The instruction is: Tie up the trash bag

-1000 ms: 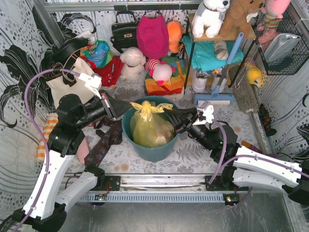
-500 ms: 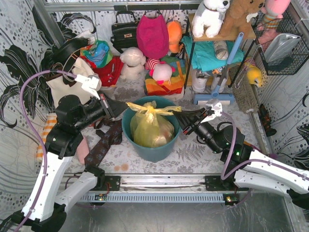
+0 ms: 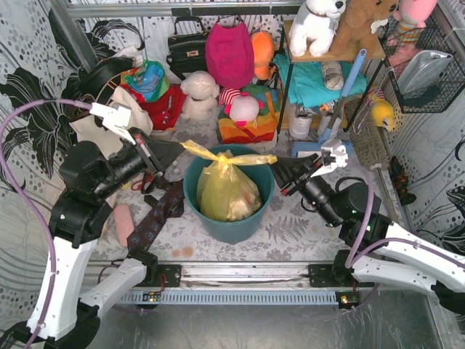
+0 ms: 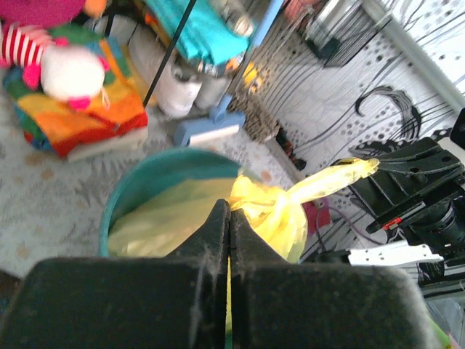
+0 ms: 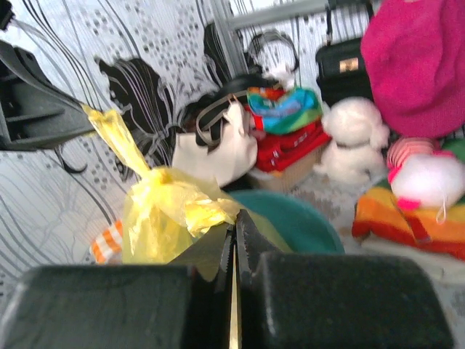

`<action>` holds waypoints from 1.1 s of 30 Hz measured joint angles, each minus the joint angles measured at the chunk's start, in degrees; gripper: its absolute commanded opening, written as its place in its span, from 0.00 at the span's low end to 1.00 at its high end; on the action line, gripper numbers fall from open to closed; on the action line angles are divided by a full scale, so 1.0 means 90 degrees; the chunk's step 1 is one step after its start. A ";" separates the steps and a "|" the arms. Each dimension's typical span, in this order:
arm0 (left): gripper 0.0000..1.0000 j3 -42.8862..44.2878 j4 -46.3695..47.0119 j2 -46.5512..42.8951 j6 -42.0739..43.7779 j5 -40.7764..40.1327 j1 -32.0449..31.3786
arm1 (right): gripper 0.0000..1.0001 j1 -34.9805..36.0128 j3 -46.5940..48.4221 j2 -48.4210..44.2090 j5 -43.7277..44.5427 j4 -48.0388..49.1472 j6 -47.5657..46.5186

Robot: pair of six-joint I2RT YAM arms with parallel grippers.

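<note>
A table (image 3: 290, 231) under a grey leaf-print cloth carries everything; walls (image 3: 29, 102) papered in black-and-white swirls close it in on both sides; at the back a shelf (image 3: 320, 54) holds plush toys, with handbags, a tote (image 3: 98, 131) and bright cloths heaped along the rear edge. A teal bin (image 3: 231, 227) stands mid-table between the two arms; the bag (image 3: 225, 195) sits inside it, its yellow-green body filling the bin and its neck cinched into a bunch above the rim. From that bunch two twisted tails run outward, one to each side, both drawn taut and nearly level. The left gripper (image 3: 176, 147) is clenched on the end of the left tail, just beyond the bin's left rim; its wrist view shows the fingers pressed together with a yellow sliver in the seam. The right gripper (image 3: 276, 164) is clamped on the end of the right tail, just past the right rim; yellow film shows between its fingers too.
</note>
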 measured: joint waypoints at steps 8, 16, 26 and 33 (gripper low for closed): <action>0.00 0.1336 0.0163 0.0787 0.0238 0.0083 -0.0005 | 0.00 0.0000 0.1780 0.0920 0.0172 -0.0007 -0.0546; 0.00 0.0488 0.0095 0.0512 0.0333 -0.0129 -0.0022 | 0.00 0.0000 0.1202 0.0311 0.1195 -0.0520 -0.0340; 0.00 -0.0461 -0.0248 -0.0029 0.0357 -0.0631 -0.0034 | 0.00 -0.0007 0.0391 -0.0396 0.2178 -0.1195 0.0058; 0.00 0.0675 -0.0335 0.0420 0.0474 -0.0661 -0.0032 | 0.00 -0.0005 0.1263 0.0338 0.2011 -0.1137 -0.0245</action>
